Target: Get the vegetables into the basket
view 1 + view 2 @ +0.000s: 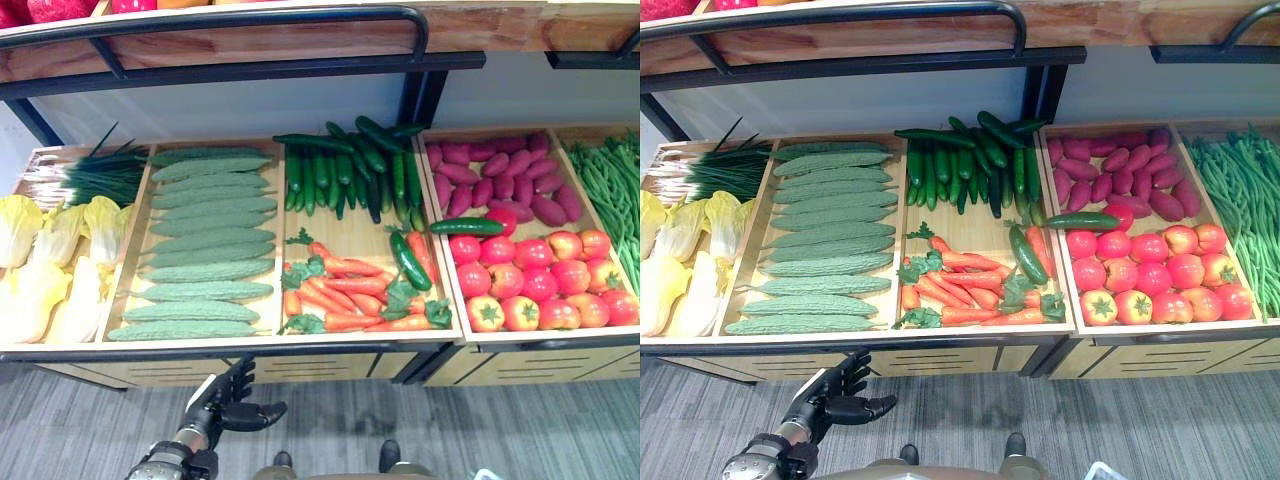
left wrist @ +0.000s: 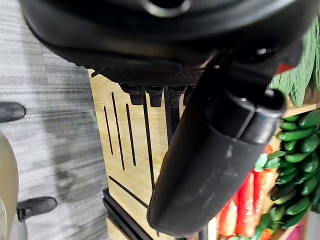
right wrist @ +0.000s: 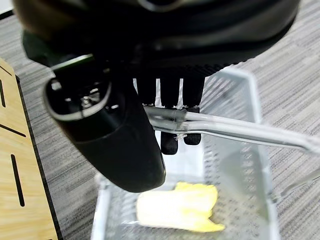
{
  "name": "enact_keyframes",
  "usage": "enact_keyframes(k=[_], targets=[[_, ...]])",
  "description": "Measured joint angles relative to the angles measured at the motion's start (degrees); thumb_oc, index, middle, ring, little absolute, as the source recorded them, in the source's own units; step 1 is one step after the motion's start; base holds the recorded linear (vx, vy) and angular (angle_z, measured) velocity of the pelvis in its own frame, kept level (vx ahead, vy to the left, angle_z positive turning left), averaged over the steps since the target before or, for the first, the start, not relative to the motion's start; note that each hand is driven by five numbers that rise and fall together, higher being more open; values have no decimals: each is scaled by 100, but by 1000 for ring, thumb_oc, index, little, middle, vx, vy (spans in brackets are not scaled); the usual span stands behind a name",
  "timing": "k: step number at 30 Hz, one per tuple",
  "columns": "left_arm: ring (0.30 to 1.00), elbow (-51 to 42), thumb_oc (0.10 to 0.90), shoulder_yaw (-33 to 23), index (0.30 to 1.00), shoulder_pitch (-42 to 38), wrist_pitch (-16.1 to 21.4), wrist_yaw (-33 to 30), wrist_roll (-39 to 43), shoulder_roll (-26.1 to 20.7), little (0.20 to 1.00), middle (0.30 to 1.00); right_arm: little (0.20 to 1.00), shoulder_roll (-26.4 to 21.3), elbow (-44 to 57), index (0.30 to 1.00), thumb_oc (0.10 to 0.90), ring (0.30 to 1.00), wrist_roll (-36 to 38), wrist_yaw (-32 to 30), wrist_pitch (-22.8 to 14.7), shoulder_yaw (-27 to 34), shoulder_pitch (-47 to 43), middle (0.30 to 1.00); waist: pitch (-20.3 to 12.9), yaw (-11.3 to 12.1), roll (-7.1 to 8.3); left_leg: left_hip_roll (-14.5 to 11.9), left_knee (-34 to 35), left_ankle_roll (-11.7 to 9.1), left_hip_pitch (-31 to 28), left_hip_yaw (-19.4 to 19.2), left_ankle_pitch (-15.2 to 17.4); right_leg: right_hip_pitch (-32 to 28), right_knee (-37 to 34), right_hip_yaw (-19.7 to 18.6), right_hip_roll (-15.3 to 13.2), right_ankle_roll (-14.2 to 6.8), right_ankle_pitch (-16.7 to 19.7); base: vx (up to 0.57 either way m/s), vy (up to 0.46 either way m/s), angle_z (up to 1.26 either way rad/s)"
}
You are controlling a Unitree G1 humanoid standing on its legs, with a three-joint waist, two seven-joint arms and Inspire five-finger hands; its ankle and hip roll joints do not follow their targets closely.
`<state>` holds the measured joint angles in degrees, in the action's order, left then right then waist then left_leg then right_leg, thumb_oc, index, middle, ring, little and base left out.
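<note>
The left hand (image 1: 228, 400) hangs low in front of the wooden produce stand (image 1: 300, 368), below its front edge, fingers loosely extended and thumb out to the side, holding nothing. Up and to the left of that hand lie pale yellow-green cabbages (image 1: 50, 265) with spring onions (image 1: 95, 175) behind them. Straight above the hand is a tray of bumpy light-green bitter gourds (image 1: 205, 240). Up and to its right lie carrots (image 1: 350, 295) with leafy tops, a dark cucumber (image 1: 409, 260) resting across them, and a heap of cucumbers (image 1: 350, 165) further back. Beyond those, another cucumber (image 1: 466, 226) lies in the next tray, with purple sweet potatoes (image 1: 500, 180) behind, tomatoes (image 1: 535, 280) in front, and green beans (image 1: 610, 195) at the far right.

The right hand (image 3: 120, 145) has its fingers (image 3: 170, 142) hooked round the wire handle (image 3: 235, 131) of a white mesh basket (image 3: 235, 165). A yellow leafy vegetable (image 3: 177, 206) lies on the basket's bottom, below that hand. No legible writing or labels can be made out.
</note>
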<state>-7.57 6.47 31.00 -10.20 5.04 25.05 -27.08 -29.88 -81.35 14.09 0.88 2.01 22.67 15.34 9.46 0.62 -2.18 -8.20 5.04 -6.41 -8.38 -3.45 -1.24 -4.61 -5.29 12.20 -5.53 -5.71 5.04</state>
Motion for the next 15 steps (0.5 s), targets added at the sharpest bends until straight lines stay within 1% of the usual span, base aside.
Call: enact_keyframes(k=[1, 2, 3, 5, 7, 10, 11, 13, 15], targets=[[1000, -118, 900, -15, 1000, 58, 1, -1, 88, -19, 1000, 1000, 300, 47, -3, 300, 400, 300, -1, 8, -19, -57, 66, 300, -1, 6, 5, 0, 0, 0, -9, 8, 1, -15, 0, 8, -2, 3, -3, -18, 22, 3], [1000, -345, 900, -47, 1000, 111, 0, -15, 133, -56, 1000, 1000, 300, 57, -58, 300, 400, 300, -4, -5, 69, -172, -30, 300, -23, 44, 14, 7, 1, 3, -11, 10, 3, -28, 1, 2, -3, 3, -3, -63, 27, -5], [1000, -936, 900, -110, 1000, 88, 14, -51, 254, -222, 1000, 1000, 300, 5, -349, 300, 400, 300, -25, -53, 373, -459, -273, 300, -45, 14, 36, 16, 6, 15, -11, -3, 9, -15, 0, -20, -11, -18, 18, -55, 19, -6], [1000, -1567, 900, -322, 1000, -193, 168, -45, 453, -199, 1000, 1000, 300, 3, -294, 300, 400, 300, -27, -78, 366, -612, -381, 300, -73, 4, 30, 53, 7, 29, -8, -10, -20, -2, 0, -52, -47, -21, 59, -30, 12, -4], [1000, -1887, 900, -436, 1000, -433, 297, -71, 563, -190, 1000, 1000, 300, -7, -207, 300, 400, 300, -28, -93, 346, -732, -463, 300, -114, 12, 8, 70, 28, 83, -13, -10, 16, -4, -2, -62, -62, -23, 60, 8, 10, -4], [1000, -2365, 900, -506, 1000, -750, 424, -120, 925, -196, 1000, 1000, 300, 13, -217, 300, 400, 300, -77, -92, 401, -1033, -636, 300, -136, 8, 3, 69, 27, 82, -23, -18, 12, -5, -2, -82, -63, -7, 55, -31, 9, -3], [1000, -2463, 900, -504, 1000, -784, 464, -113, 1003, -194, 1000, 1000, 300, 22, -204, 300, 400, 300, -76, -80, 395, -1050, -663, 300, -137, 4, 5, 72, 25, 82, -24, -18, 2, -3, -2, -87, -59, -25, 76, 0, 0, 0], [1000, -2560, 900, -512, 1000, -893, 492, -112, 1094, -204, 1000, 1000, 300, 94, -79, 300, 400, 300, -74, -80, 204, -955, -539, 300, -138, -35, 5, 71, 0, 22, -25, -22, -35, 36, -1, -93, -53, -36, 78, -9, -6, -3], [1000, -2396, 900, -541, 1000, -991, 492, -149, 1073, -328, 1000, 1000, 300, 86, -35, 300, 400, 300, -68, -32, 230, -707, -428, 300, -141, -46, 3, 63, -1, 23, -20, -46, -30, 31, -1, -128, -42, -31, 79, -33, -11, -10]])
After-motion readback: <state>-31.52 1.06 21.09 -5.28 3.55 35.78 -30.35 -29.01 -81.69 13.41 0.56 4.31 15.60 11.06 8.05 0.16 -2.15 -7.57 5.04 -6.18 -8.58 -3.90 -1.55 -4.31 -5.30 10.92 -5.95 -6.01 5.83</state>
